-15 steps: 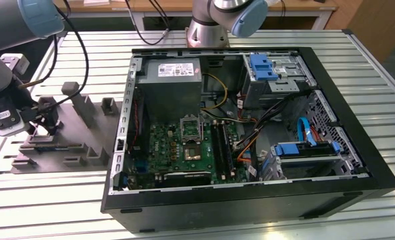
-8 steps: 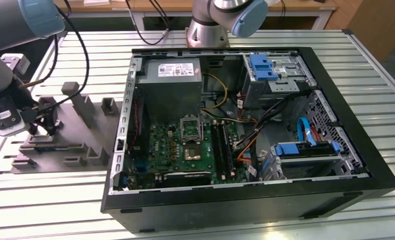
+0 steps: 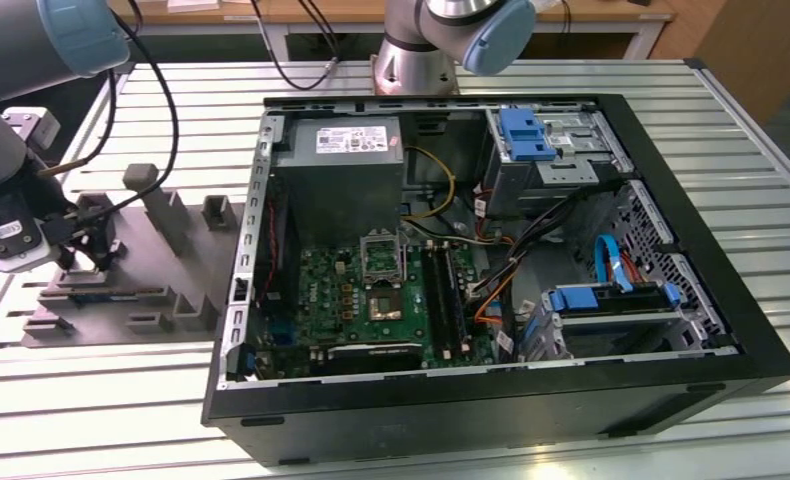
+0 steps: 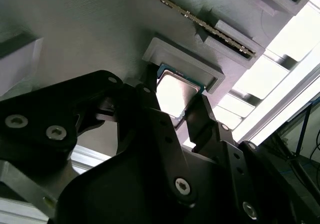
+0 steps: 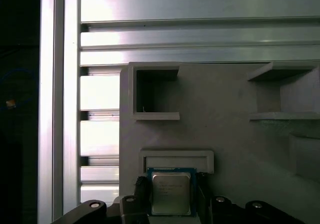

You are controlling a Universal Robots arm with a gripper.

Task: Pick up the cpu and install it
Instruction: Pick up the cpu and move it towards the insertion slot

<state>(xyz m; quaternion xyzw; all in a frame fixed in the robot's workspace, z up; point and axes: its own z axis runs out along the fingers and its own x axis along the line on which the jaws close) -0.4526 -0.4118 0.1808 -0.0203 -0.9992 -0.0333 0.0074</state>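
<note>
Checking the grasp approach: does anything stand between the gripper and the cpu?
Nothing visible. In the first wrist view the gripper straddles the cpu, which lies in its pocket on the grey fixture plate.

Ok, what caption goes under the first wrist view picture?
The gripper flanks the cpu lying on the grey fixture plate.

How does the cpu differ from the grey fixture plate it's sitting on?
The cpu is small and square; the fixture plate is far larger. The cpu's top is shiny silver, the fixture plate matte grey. The cpu is flat, whereas the fixture plate carries upright blocks. Both are greyish and lie level.
</note>
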